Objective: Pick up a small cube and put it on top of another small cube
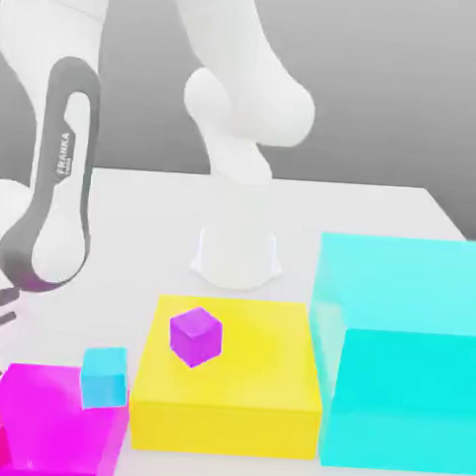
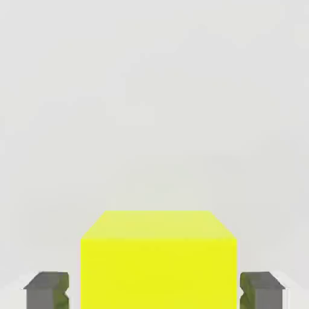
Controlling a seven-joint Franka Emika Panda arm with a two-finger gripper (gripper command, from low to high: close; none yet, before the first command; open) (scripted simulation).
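exterior view: one purple cube (image 1: 195,336), one cyan cube (image 1: 105,377).

Small cube (image 2: 158,265) between claw (image 2: 156,288) fingers

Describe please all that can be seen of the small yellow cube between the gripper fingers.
The small yellow cube is plain, bright and smooth, with sharp edges, and sits flat on the pale table. In the hand view its top and one side face show. It lies between the two grey fingers, which stand close beside it; contact cannot be told.
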